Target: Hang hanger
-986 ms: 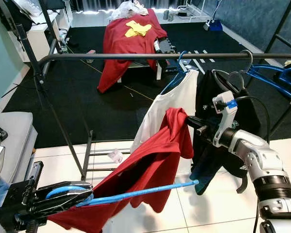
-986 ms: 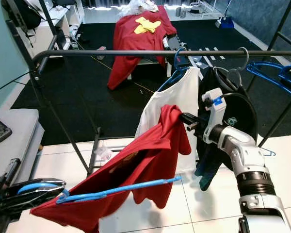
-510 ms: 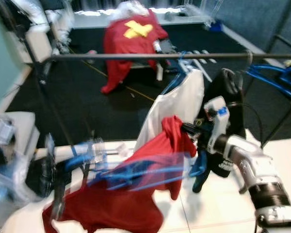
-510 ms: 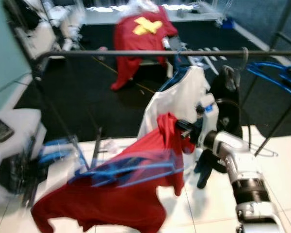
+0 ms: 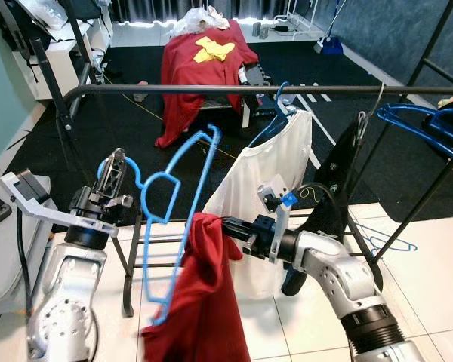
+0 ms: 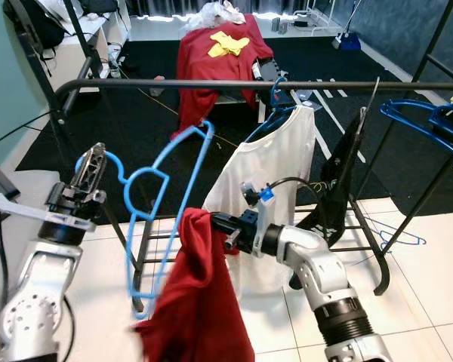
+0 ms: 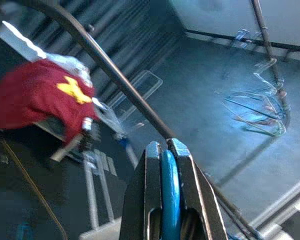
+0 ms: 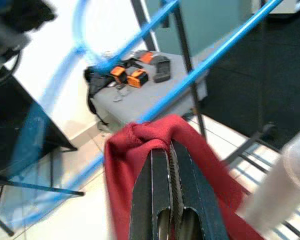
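A light blue hanger [image 5: 208, 154] stands nearly upright below the black rack rail [image 5: 211, 88]. My left gripper [image 5: 115, 170] is shut on its hook, seen between the fingers [image 7: 151, 186] in the left wrist view. A red shirt [image 5: 200, 302] droops from my right gripper toward the floor. My right gripper [image 5: 225, 226] is shut on the shirt's top fold, which bulges over the fingertips [image 8: 158, 161] in the right wrist view. The hanger's hook is below and in front of the rail, apart from it.
A white shirt [image 5: 279, 158] on a blue hanger and a black garment [image 5: 336, 188] hang on the rail to the right. Spare blue hangers [image 5: 430, 124] sit at far right. The rack's left post [image 5: 72, 143], a grey seat [image 5: 0, 241] and a red-draped bench [image 5: 200, 60] surround it.
My left gripper has swung the hanger up from low and level to upright near the rail. The red shirt now hangs straight down. My right gripper moved left and lower with the shirt.
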Available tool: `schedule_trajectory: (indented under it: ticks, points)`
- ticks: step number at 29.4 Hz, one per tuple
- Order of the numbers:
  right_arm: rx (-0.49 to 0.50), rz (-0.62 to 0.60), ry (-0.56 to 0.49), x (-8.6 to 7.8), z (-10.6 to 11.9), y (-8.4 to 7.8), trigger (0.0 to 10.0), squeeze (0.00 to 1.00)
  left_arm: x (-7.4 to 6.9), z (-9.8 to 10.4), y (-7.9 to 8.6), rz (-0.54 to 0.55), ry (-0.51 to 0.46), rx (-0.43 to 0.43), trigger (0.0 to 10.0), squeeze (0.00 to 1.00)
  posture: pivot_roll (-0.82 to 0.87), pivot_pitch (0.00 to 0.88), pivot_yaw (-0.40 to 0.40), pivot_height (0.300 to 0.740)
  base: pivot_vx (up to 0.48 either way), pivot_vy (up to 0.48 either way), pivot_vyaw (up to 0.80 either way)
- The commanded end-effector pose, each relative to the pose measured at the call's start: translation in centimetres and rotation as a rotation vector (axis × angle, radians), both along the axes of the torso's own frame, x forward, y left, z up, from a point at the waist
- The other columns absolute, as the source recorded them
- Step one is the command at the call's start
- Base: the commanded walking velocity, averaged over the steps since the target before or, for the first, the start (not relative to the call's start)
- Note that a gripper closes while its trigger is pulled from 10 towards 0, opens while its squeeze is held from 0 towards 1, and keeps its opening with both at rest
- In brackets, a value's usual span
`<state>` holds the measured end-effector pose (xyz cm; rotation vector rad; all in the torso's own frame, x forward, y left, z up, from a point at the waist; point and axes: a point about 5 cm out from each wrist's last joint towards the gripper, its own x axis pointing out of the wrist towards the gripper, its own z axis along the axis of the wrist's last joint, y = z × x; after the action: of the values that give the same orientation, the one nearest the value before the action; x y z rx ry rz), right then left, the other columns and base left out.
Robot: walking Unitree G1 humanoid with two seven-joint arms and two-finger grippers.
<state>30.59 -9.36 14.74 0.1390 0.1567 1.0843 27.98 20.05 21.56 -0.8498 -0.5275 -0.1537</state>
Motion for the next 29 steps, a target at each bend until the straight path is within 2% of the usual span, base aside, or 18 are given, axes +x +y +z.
schedule_trajectory:
  ticks: [1, 2, 3, 4, 6, 7, 8, 9, 11, 13, 14, 16, 18, 20, 22, 24, 26, 29]
  points:
    - [-0.065, 0.032, -0.006, -0.6, -0.6, -0.1, 0.0, 0.00, 0.0, -0.3, 1.0, 0.097, 0.064, 0.125, 10.0, 0.00, -0.06, 0.098, -0.002, 0.740, 0.000, 0.000, 0.00]
    - [-0.096, 0.037, -0.007, -0.7, -1.0, -0.3, 0.0, 0.00, 0.1, -0.4, 1.2, 0.133, 0.092, 0.197, 10.0, 0.00, -0.06, 0.098, -0.002, 0.740, 0.000, 0.000, 0.00]
    - [-0.148, 0.019, -0.007, -0.7, -1.5, -1.0, 0.0, 0.00, 0.2, -0.9, 1.7, 0.204, 0.151, 0.360, 10.0, 0.00, -0.06, 0.100, -0.003, 0.740, 0.000, 0.000, 0.00]
    - [-0.148, 0.019, -0.007, -0.7, -1.5, -1.0, 0.0, 0.00, 0.2, -0.9, 1.7, 0.204, 0.151, 0.360, 10.0, 0.00, -0.06, 0.100, -0.003, 0.740, 0.000, 0.000, 0.00]
    - [-0.231, -0.077, -0.011, 0.1, -2.4, -2.8, 0.0, 0.00, -0.2, -2.7, 3.4, 0.342, 0.302, 0.586, 10.0, 0.00, -0.06, 0.101, -0.004, 0.740, 0.000, 0.000, 0.00]
    - [-0.250, -0.140, -0.008, 0.5, -2.6, -3.8, 1.4, 0.00, -0.7, -3.6, 4.5, 0.405, 0.375, 0.625, 10.0, 0.00, -0.06, 0.101, -0.004, 0.740, 0.000, 0.000, 0.00]
    - [-0.255, -0.179, -0.006, 0.8, -2.7, -4.3, 1.4, 0.00, -1.0, -4.1, 5.1, 0.439, 0.418, 0.627, 10.0, 0.00, -0.06, 0.101, -0.004, 0.740, 0.000, 0.000, 0.00]
    - [-0.238, -0.277, 0.001, 1.3, -2.6, -5.4, 10.0, 0.00, -2.3, -6.1, 6.1, 0.479, 0.553, 0.645, 10.0, 0.00, -0.06, 0.104, 0.000, 0.740, 0.000, 0.000, 0.00]
    - [-0.215, -0.382, 0.011, 1.6, -2.5, -6.4, 10.0, 0.00, -3.9, -8.4, 6.9, 0.524, 0.703, 0.668, 10.0, 0.00, -0.06, 0.099, 0.000, 0.740, 0.000, 0.000, 0.00]
    - [-0.230, -0.427, -0.012, 0.8, -3.1, -6.8, 10.0, 0.00, -6.0, -10.3, 5.9, 0.490, 0.807, 0.610, 10.0, 0.00, -0.06, 0.100, -0.006, 0.740, 0.000, 0.000, 0.80]
    - [-0.236, -0.434, -0.019, 0.6, -3.3, -6.9, 10.0, 0.00, -6.6, -10.7, 5.6, 0.480, 0.827, 0.592, 10.0, 0.00, -0.06, 0.100, -0.006, 0.740, 0.000, 0.000, 0.80]
    - [-0.159, -0.429, 0.004, -0.9, -3.4, -6.7, 10.0, 0.00, -8.5, -11.1, 3.0, 0.411, 0.813, 0.569, 10.0, 0.00, -0.04, 0.092, -0.012, 0.740, 0.000, 0.000, 0.80]
    - [-0.122, -0.418, 0.016, -1.8, -3.4, -6.5, 10.0, 0.00, -9.5, -11.2, 1.4, 0.366, 0.794, 0.570, 10.0, 0.00, -0.04, 0.091, -0.013, 0.740, 0.000, 0.000, 0.79]
    - [-0.100, -0.404, 0.018, -2.0, -3.5, -6.0, 10.0, 0.00, -8.9, -11.3, 0.1, 0.284, 0.763, 0.494, 10.0, 0.00, -0.02, 0.077, -0.014, 0.740, 0.000, 0.000, 0.80]
    - [-0.085, -0.382, 0.018, -1.7, -3.7, -5.6, 10.0, 0.00, -8.3, -11.2, -1.5, 0.166, 0.704, 0.317, 10.0, 0.00, -0.02, 0.058, -0.019, 0.740, 0.000, 0.000, 0.79]
    - [-0.082, -0.380, 0.016, -1.5, -3.7, -5.6, 10.0, 0.00, -8.2, -11.2, -2.1, 0.135, 0.684, 0.263, 10.0, 0.00, -0.02, 0.058, -0.019, 0.740, 0.000, 0.000, 0.79]
    - [-0.076, -0.379, 0.014, -1.1, -3.9, -5.3, 10.0, 0.00, -7.4, -10.9, -2.8, 0.108, 0.638, 0.323, 10.0, 0.00, -0.01, 0.023, -0.031, 0.740, 0.000, 0.000, 0.79]
    - [-0.073, -0.393, 0.015, -0.9, -4.2, -5.1, 10.0, 0.00, -6.9, -10.9, -2.9, 0.109, 0.624, 0.330, 10.0, 0.00, 0.00, 0.009, -0.040, 0.740, 0.000, 0.000, 0.79]
